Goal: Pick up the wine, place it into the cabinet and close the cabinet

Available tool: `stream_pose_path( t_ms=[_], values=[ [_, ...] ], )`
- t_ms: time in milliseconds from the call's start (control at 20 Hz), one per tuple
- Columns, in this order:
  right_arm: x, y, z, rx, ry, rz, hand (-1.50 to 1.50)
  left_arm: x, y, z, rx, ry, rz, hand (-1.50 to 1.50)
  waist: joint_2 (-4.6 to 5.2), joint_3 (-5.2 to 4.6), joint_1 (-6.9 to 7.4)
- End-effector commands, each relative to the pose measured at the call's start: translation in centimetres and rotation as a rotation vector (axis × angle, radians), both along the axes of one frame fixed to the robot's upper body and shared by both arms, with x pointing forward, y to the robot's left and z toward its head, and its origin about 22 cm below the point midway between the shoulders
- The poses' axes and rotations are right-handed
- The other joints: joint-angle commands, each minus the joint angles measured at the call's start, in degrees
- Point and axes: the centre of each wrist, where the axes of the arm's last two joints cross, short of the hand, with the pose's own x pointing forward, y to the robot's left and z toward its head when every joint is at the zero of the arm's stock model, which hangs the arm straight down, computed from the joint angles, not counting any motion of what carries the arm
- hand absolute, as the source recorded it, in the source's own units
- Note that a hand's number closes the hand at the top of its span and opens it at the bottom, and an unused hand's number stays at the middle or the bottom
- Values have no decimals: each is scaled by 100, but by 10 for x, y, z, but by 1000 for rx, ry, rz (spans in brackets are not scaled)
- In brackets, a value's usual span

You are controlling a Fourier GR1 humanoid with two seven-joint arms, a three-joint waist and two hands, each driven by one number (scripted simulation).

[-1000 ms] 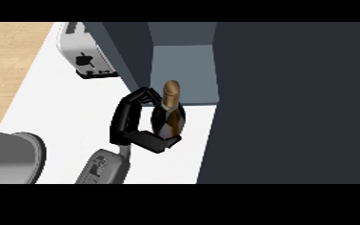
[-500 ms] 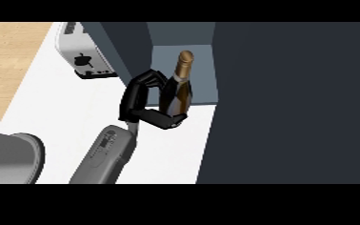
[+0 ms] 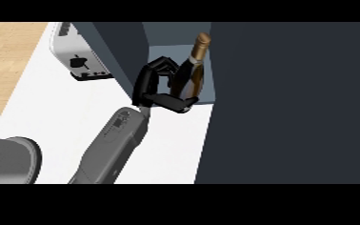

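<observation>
As left hand (image 3: pixel 150 88) grips wine (image 3: pixel 197 61), cabinet walls (image 3: pixel 119 43) flanking, toaster (image 3: pixel 81 57) left.

Flat, even light; white counter (image 3: pixel 56 114) bright; cabinet (image 3: pixel 281 100) dark outside, dim blue-grey within

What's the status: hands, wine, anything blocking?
Left hand shut on wine; right hand not in view. Wine tilted to the right at open cabinet mouth. Nothing visible blocking it.
</observation>
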Motion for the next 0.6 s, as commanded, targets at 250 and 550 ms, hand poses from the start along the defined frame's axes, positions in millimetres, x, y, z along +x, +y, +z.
stream_pose_path(
  t_ms=[250,550],
  values=[
    [-24,2,18,130,-5,90,-150,20,-19,3,13,20,47,150,29,-2,-106],
    [-31,-8,22,122,-13,93,-150,34,-19,3,148,61,81,150,48,6,-214]
  ],
)
